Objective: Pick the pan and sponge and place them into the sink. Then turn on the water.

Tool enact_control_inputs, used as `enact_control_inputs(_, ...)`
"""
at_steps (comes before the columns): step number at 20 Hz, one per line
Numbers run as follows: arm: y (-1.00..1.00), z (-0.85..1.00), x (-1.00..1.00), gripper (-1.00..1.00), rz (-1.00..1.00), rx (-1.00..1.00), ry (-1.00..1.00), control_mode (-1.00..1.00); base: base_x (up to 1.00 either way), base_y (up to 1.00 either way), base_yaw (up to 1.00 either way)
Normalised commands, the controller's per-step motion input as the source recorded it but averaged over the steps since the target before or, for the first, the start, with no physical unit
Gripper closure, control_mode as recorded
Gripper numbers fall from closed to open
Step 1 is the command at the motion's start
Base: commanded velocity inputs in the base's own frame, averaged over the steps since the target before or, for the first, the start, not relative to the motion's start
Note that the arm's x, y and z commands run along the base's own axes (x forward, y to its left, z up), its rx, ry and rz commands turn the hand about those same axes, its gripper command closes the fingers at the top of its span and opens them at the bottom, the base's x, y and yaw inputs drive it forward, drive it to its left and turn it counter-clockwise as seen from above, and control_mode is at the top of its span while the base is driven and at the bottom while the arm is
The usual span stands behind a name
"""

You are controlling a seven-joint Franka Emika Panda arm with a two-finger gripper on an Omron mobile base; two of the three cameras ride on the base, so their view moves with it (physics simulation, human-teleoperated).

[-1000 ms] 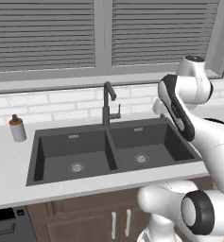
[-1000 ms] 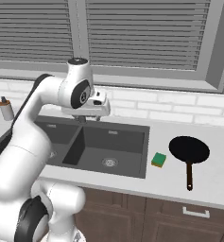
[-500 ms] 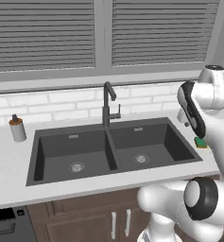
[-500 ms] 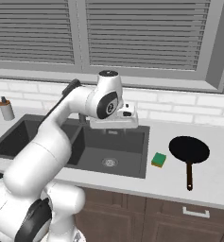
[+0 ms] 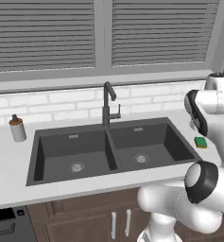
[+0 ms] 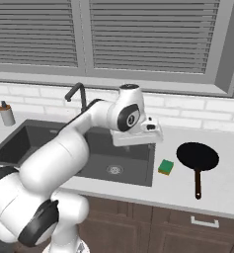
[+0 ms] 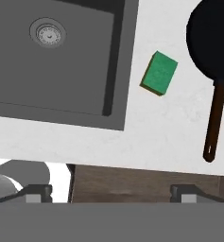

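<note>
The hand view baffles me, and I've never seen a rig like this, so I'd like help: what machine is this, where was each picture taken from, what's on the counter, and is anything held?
This is a rendered kitchen with a white robot arm on a base that can drive. Two cameras ride on the base behind the arm, one to its left and one to its right, looking forward and down. The third sits on the hand and looks straight down along the jaws, whose two dark tips rise at the bottom.

In the counter is a dark double sink with a tall faucet. Right of the sink lie a green sponge and a black pan, apart from each other. A small bottle stands far left.

The jaws stand open above the counter and hold nothing.
</note>
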Motion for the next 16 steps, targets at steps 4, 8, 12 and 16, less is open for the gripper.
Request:
enact_control_inputs(4,-0.57,-0.35,0.00,-1.00,-0.03,-0.10,0.11,-1.00,0.00,0.00,0.00)
enact_control_inputs(8,-0.63,-0.12,0.02,-1.00,-0.04,-0.02,0.17,-1.00,0.00,0.00,0.00)
enact_control_inputs(12,-0.61,0.00,0.00,-1.00,-0.05,0.00,0.20,-1.00,0.00,0.00,0.00)
enact_control_inputs(16,-0.44,0.00,0.00,-1.00,-0.02,0.00,0.10,-1.00,0.00,0.00,0.00)
